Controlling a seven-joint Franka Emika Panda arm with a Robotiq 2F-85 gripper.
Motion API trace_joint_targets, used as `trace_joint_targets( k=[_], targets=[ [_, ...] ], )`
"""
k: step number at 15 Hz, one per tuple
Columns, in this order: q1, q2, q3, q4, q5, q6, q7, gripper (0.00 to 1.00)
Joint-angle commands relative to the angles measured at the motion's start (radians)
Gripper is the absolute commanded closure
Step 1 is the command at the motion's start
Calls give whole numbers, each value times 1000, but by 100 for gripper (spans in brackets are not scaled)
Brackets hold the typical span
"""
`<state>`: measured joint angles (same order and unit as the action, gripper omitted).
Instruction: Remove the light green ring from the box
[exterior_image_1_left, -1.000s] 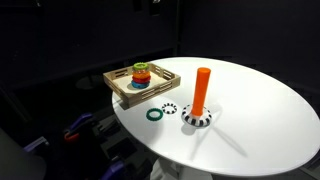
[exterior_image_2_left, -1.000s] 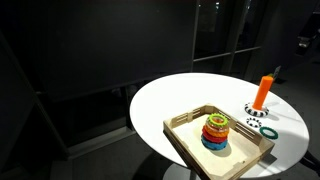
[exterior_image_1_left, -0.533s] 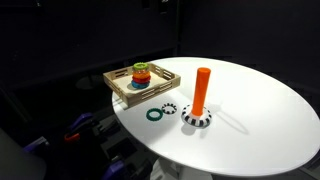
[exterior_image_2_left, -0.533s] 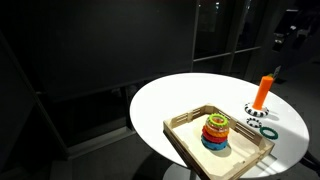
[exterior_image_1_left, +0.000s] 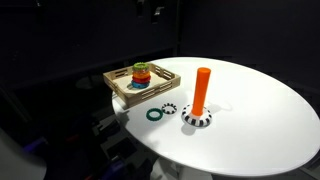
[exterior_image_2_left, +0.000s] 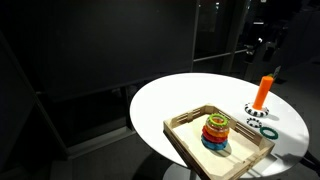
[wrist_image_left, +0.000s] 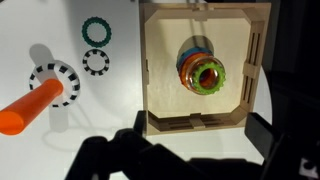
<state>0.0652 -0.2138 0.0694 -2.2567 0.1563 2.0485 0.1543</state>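
Well, in the box (wrist_image_left: 160, 100) at mid-frame the light green ring (wrist_image_left: 207, 77) tops the stack, likely light and stiff, best pinched across its band; the gripper (exterior_image_2_left: 262, 42) at upper right stands wide open.

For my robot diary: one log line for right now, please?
gripper: high above table, jaws open | light green ring: atop stack in box | removal: not started
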Motion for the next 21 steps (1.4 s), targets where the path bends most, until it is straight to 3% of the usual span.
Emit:
trace_joint_targets(
  k=[1,9,21],
  targets=[
    [11,60,32,24,-36,0,36,0],
    [15,58,26,4,-16,-2,8,0],
    [75,236,75,43,-57,99,6,0]
  ],
)
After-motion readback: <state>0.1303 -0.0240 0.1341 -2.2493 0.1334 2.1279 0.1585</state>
